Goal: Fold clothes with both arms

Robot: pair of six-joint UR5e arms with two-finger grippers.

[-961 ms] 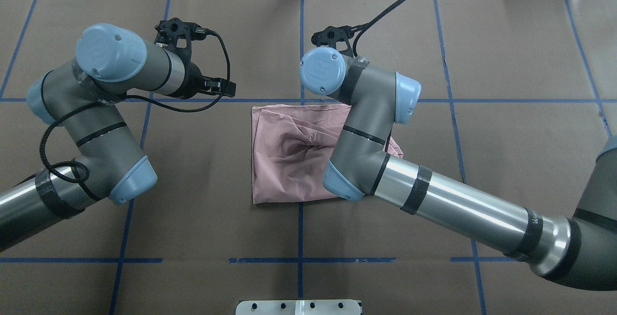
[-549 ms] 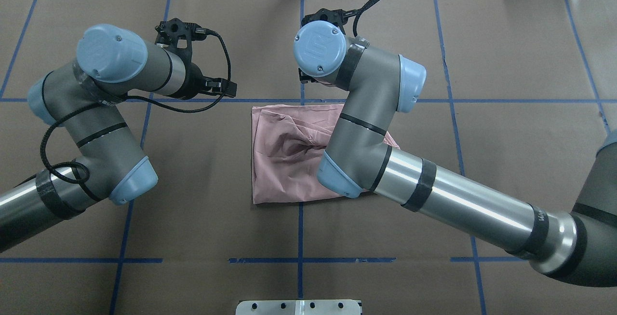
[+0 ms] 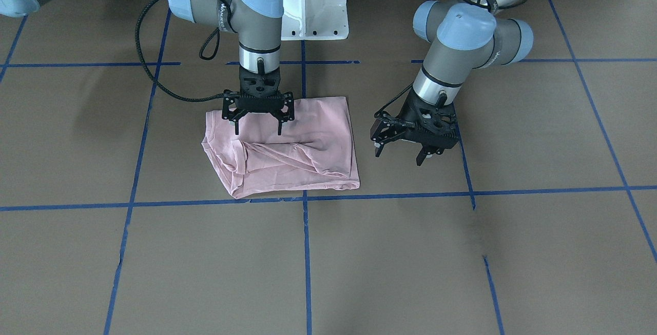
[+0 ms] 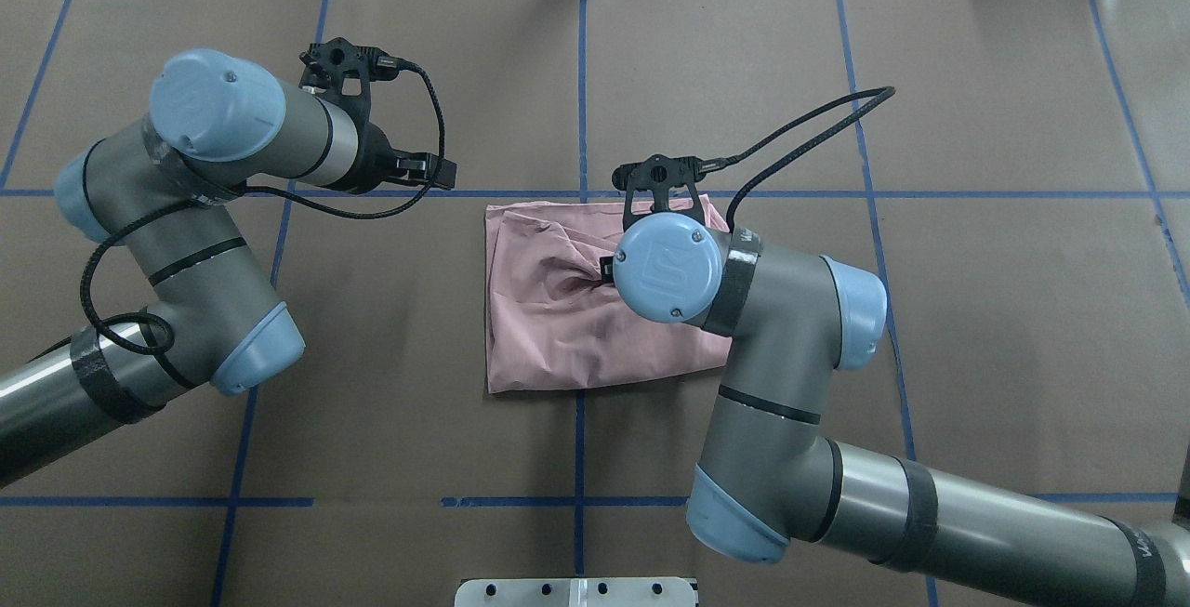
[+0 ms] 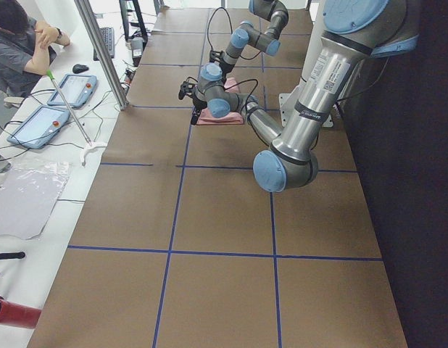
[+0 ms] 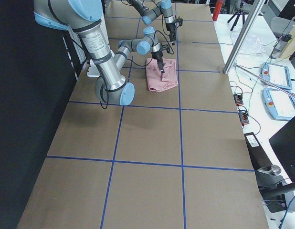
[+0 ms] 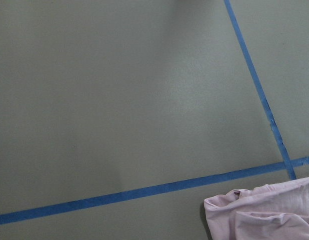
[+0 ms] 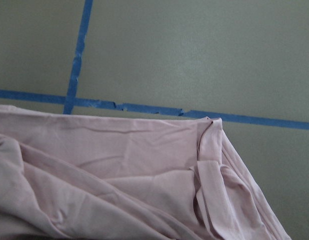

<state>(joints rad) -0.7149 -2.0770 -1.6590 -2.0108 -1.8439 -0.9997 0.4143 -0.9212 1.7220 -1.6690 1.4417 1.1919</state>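
**Left arm** [image 4: 200,258], at frame left, and **right arm** [image 4: 767,356], at lower right: matte grey housings and polished silver tubes banded with black tape [image 4: 916,514]. The round light blue joint caps [image 4: 667,265] carry an embossed logo and small screws. Black braided cables [image 4: 799,128] run to black open-framed grippers, left gripper [image 3: 399,156] and right gripper [image 3: 258,131]. The white wrist lettering [image 3: 224,9] is possibly a warning mark.

Right hand [image 3: 258,131] points down, left hand [image 3: 398,157] tilts, both spread.

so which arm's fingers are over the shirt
The right arm's fingers: they are spread open and point down above the pink T-shirt. The left arm's fingers, also open, hang beside the shirt, over the brown table.
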